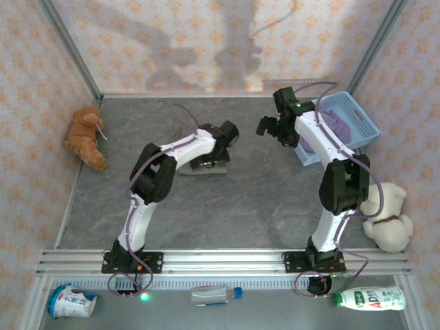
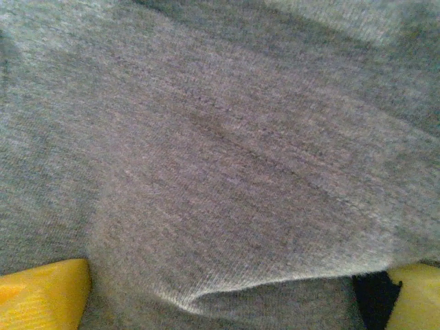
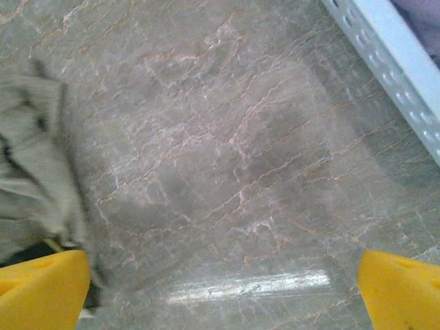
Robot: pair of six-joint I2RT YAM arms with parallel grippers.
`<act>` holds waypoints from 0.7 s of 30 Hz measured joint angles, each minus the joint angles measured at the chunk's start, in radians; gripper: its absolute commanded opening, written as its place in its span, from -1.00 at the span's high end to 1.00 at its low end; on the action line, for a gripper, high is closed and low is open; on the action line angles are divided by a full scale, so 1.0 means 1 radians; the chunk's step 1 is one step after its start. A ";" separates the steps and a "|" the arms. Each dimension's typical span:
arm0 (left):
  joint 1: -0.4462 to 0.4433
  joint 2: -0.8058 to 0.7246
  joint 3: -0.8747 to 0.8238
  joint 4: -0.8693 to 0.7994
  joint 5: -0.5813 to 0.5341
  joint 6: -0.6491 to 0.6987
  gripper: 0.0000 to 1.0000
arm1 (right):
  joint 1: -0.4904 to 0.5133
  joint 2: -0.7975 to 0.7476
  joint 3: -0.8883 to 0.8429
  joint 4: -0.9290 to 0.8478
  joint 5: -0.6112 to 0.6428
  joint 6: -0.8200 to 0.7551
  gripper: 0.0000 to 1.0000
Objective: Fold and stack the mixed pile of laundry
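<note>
Overhead, the left fingers (image 1: 218,141) sit low on the grey-brown garment (image 1: 204,167) in the middle of the tabletop (image 1: 240,213). The right fingers (image 1: 267,128) hang above bare stone beside the blue basket (image 1: 364,127), which holds the lavender shirt (image 1: 342,124).

Left wrist: the yellow fingers (image 2: 41,295) are spread wide against grey knit, grasping nothing.

Right wrist: the fingers (image 3: 41,289) are likewise released over marble, with the garment (image 3: 31,158) at left and the basket rim (image 3: 385,55) at upper right.

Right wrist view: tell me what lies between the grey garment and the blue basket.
Just bare tabletop, between grey garment and basket, in the right wrist view.
</note>
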 measured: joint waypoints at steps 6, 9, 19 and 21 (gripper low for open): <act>0.220 0.001 0.047 -0.038 -0.018 0.234 -0.95 | -0.001 0.061 0.062 -0.027 0.068 0.014 -0.99; 0.327 0.024 0.108 -0.075 -0.029 0.333 -0.95 | -0.003 0.100 0.109 -0.046 0.097 0.015 -0.99; 0.542 0.191 0.369 -0.150 -0.006 0.475 -0.94 | -0.087 0.226 0.348 -0.116 0.165 0.018 -0.99; 0.554 0.221 0.416 -0.162 0.005 0.470 -0.94 | -0.124 0.247 0.391 -0.124 0.180 0.018 -0.99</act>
